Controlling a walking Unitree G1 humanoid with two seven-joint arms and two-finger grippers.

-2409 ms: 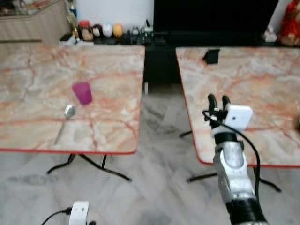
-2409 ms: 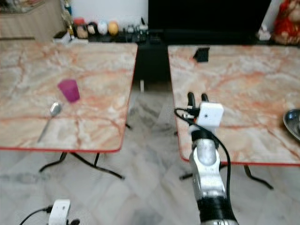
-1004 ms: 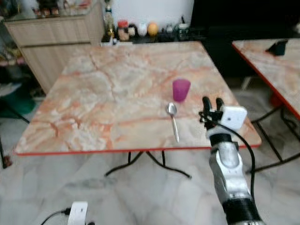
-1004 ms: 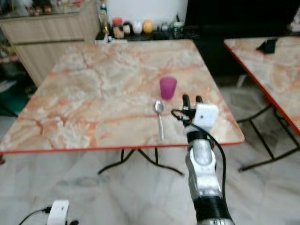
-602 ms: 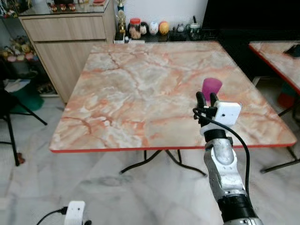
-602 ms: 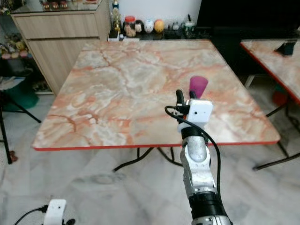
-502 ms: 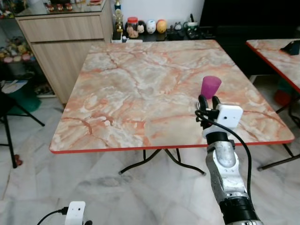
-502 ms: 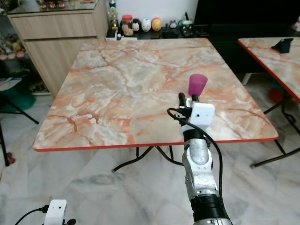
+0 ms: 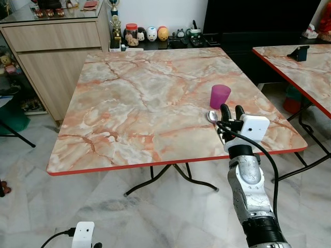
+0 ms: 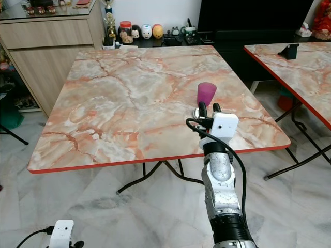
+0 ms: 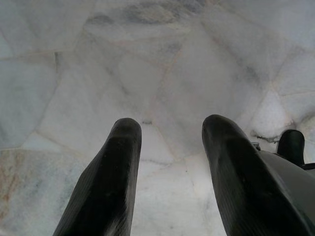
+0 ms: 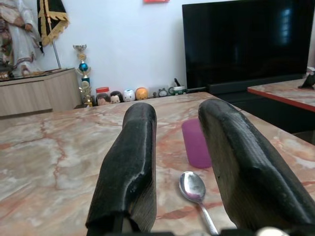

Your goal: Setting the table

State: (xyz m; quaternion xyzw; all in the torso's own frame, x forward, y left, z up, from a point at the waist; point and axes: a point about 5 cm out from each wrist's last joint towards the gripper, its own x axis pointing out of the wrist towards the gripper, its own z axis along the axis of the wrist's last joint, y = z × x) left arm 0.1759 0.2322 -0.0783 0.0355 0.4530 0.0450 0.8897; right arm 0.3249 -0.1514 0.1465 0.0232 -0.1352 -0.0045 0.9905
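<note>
Spoon (image 12: 195,191) flat on desk (image 9: 134,108) beside purple cup (image 9: 220,96), right pincer (image 9: 231,110) apart well above desk level; low-profile handle risks slipping, or fingers nudging the cup over

the bench (image 9: 145,103) is marbled in peach, cream and rust veins with a red edge. on it stand a magenta cup (image 9: 220,96) and a shiny silver spoon (image 12: 194,189). the right pincer (image 9: 232,110) has black fingers (image 12: 133,162) on a silver arm with a white camera box (image 9: 254,127). the floor (image 9: 103,206) is pale grey-white marble. the cabinet (image 9: 57,46) is light wood.
</note>
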